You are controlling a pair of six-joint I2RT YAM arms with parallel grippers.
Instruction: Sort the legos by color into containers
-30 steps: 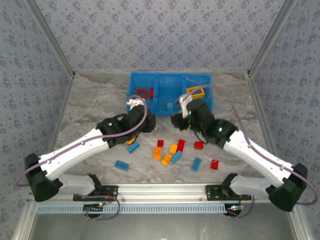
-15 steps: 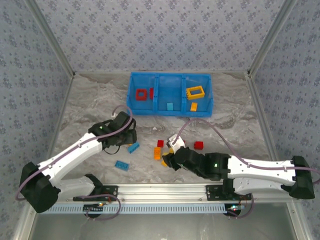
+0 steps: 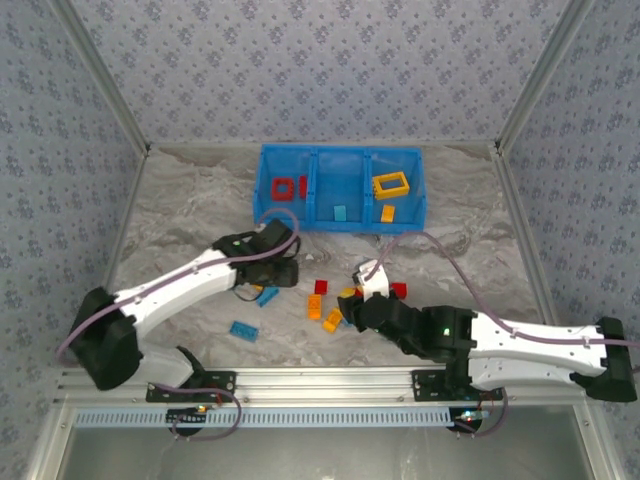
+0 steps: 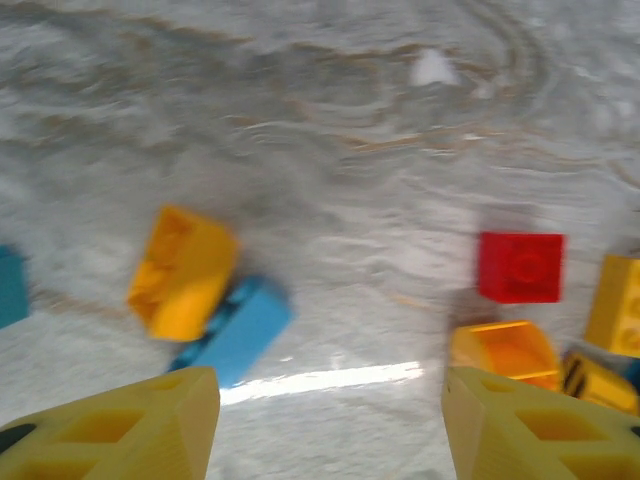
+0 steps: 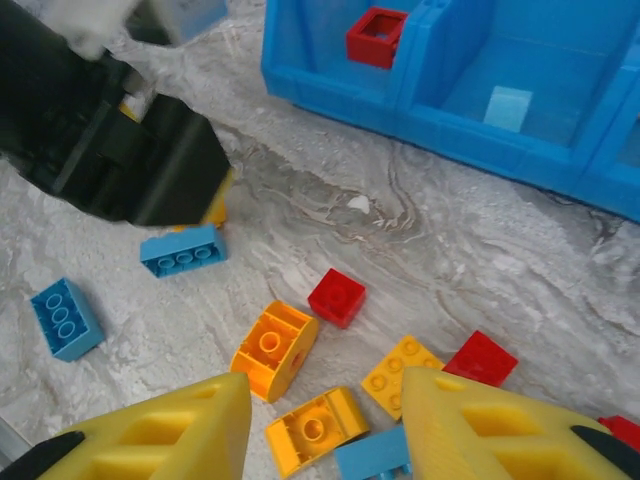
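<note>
The left end effector is open, with nothing between its yellow fingers; only bare surface shows through the gap. Just beyond its left finger an orange brick lies touching a light blue brick. Beyond its right finger sit a red square brick and an orange rounded brick. From above, this end effector hangs low at the left side of the loose pile.

The right end effector is also open and grips nothing. It hangs over the near side of the pile, with an orange curved brick under the gap and a yellow-orange flat brick just right of it. The left arm's black wrist is near, to the far left.

At the far middle of the surface stands the blue tray. Its left compartment holds a red frame, its middle one a light blue piece, and its right one a yellow frame and an orange piece. About a dozen legos lie unsorted on the surface.

Both arms appear to be lining up a pick. The left one would need to shift left over the touching pair and close on one brick alone. The right one looks better placed: it can descend, pinch the orange curved brick clear of its neighbours, and carry it to the right compartment.
</note>
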